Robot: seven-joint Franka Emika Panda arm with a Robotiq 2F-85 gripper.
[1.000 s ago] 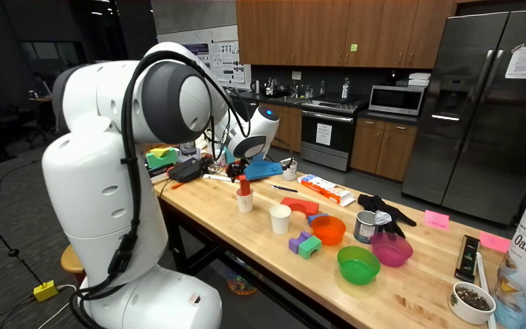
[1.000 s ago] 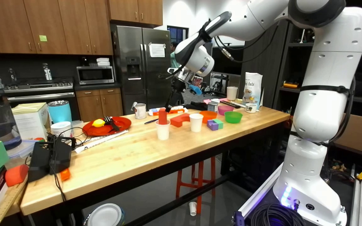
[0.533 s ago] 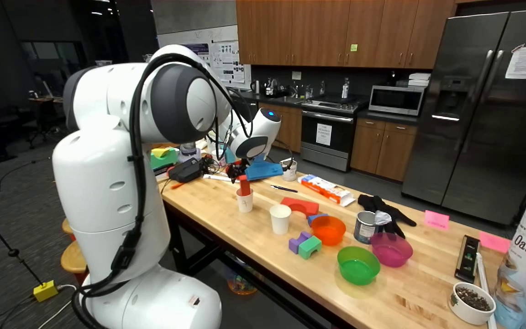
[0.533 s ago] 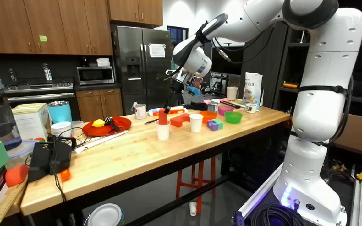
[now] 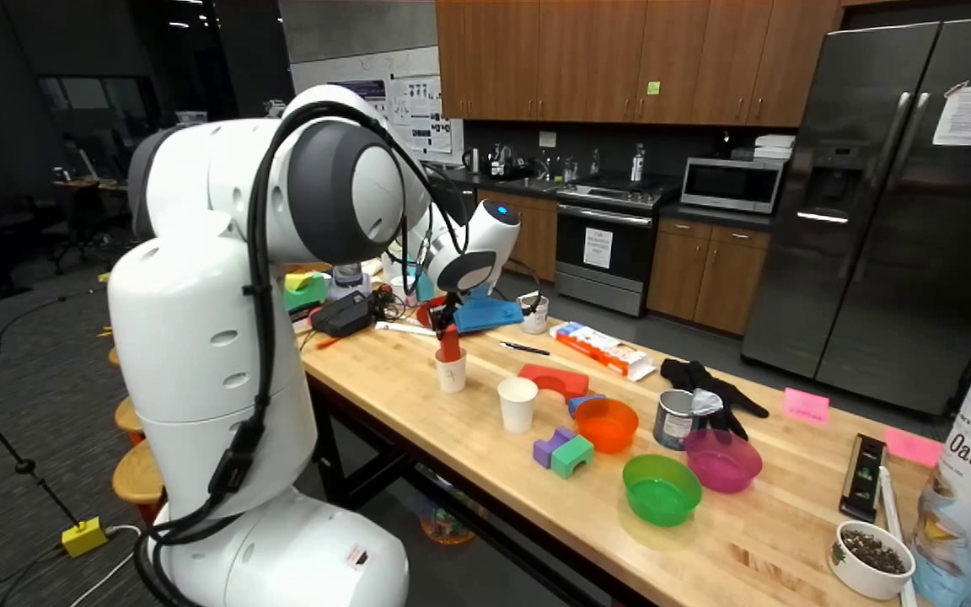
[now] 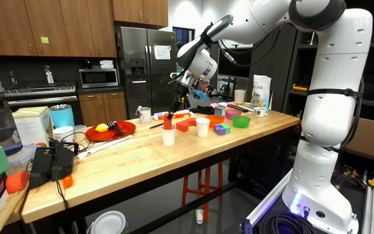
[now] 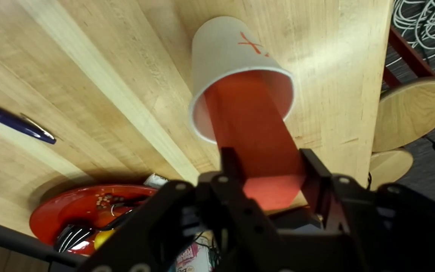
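Observation:
A long red block point(image 7: 255, 124) stands with its lower end inside a white paper cup point(image 7: 223, 49) marked with an orange cross. My gripper point(image 7: 268, 158) is shut on the block's upper end, one dark finger point(image 7: 230, 160) on each side. In both exterior views the cup point(image 5: 451, 376) is upright on the wooden table and the red block point(image 6: 167, 122) sticks out of its top. The arm reaches down to it at a slant. The block's bottom is hidden by the cup wall. A second white cup point(image 6: 202, 127) stands close by.
Near the cups lie a red arch block point(image 5: 555, 379), purple and green blocks point(image 5: 571, 455), an orange bowl point(image 5: 608, 425) and a green bowl point(image 5: 662, 491). A pen point(image 7: 21, 124) and a red plate point(image 6: 127, 127) with a lemon and utensils are also near. The table edge point(image 7: 380, 94) runs alongside.
The gripper has gone from open to shut on the red block's top. The hand has come slightly lower, and the block has shifted a little in the cup.

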